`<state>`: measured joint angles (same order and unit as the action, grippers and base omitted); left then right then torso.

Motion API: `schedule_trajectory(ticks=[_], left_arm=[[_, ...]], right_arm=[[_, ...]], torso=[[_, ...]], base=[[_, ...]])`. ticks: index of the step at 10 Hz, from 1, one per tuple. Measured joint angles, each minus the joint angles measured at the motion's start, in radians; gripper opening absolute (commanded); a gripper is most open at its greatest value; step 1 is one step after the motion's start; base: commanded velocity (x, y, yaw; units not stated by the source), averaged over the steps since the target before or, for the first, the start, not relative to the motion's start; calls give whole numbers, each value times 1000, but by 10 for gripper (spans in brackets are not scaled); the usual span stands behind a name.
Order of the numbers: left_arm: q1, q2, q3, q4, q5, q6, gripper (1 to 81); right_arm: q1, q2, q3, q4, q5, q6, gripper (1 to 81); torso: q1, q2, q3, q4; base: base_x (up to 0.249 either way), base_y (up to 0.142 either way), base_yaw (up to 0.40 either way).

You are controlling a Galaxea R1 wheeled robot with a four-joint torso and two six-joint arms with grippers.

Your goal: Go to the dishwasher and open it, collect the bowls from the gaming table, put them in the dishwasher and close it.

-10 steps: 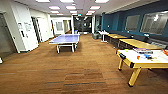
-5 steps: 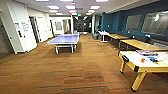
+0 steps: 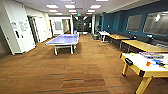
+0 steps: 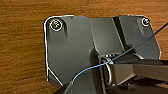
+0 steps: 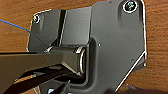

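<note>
Gaming table (image 3: 140, 65) — white top, yellow frame and legs, stood at the right edge of the head view on brown wood-look flooring (image 3: 82, 75). On it lay a colourful board game (image 3: 151, 55), small blue pieces and an orange item (image 3: 148, 63); bowls could not be made out. Blue ping-pong table (image 3: 63, 40) — mid-room, well apart. Gripper fingers — state could not be told.

a dark robot plate (image 4: 75, 50) with round silver fittings at its corners hangs over a brown, wood-grained floor (image 4: 22, 50). a jointed bar (image 4: 140, 72) runs from a ringed pivot near the plate's middle out to one edge of the view. a thin blue cable (image 4: 100, 65) curves across the plate and bar, crossing over the pivot.
</note>
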<state>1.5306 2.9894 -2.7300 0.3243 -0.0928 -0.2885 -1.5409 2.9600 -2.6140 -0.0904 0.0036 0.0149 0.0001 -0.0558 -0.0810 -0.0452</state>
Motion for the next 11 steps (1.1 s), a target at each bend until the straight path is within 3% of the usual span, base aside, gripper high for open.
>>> schedule_trajectory(ticks=[6,11], left_arm=[[0,0,0,0,0,0,811],[0,0,0,0,-1,0,811]], right_arm=[[-2,3,0,0,1,0,811],[0,3,0,0,2,0,811]], torso=[[1,0,0,0],[1,1,0,0]], base=[[182,0,0],[20,0,0]])
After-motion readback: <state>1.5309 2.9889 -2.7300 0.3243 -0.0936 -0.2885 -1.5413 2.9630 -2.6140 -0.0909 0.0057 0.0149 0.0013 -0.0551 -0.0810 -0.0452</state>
